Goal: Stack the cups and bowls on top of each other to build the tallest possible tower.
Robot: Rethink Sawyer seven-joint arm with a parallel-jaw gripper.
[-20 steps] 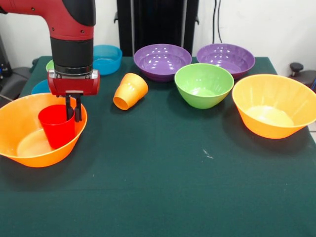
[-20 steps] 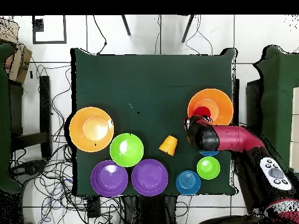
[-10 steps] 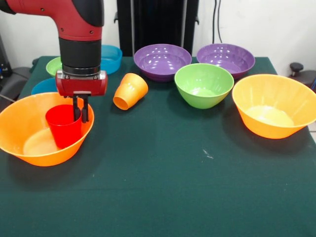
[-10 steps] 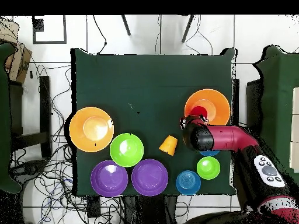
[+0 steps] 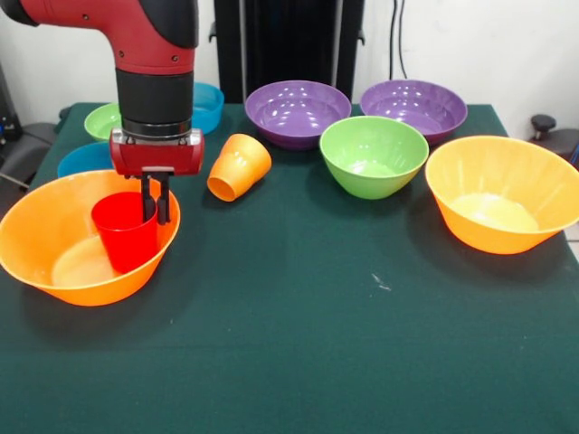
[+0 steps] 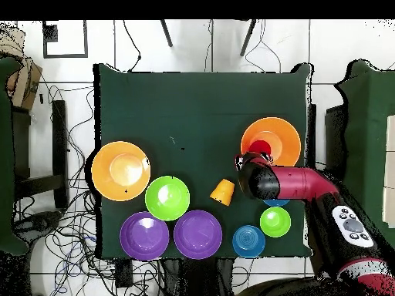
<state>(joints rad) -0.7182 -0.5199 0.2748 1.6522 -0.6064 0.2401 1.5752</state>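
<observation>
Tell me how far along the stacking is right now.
Barely started. Done: nothing is firmly stacked. In hand: the gripper is shut on the rim of the red cup, which sits inside the orange bowl at the table's edge. Left: the orange cup lies on its side, and the purple bowls, green bowl and other orange bowl stand apart.

Table cloth (image 5: 298, 344): dark green, one small pale fleck. Cup (image 5: 126, 233) in the left-edge bowl (image 5: 54, 231): red; that bowl orange. Tipped cup (image 5: 238, 166): orange. Right-edge bowl (image 5: 504, 193): orange. Two far-edge bowls (image 5: 298, 112) (image 5: 413, 108): purple. Middle bowl (image 5: 373, 155): green. Far-left-corner bowls: one small green (image 5: 102, 120), two blue (image 5: 207, 107) (image 5: 83, 159). Arm (image 5: 149, 45): red and black.
</observation>
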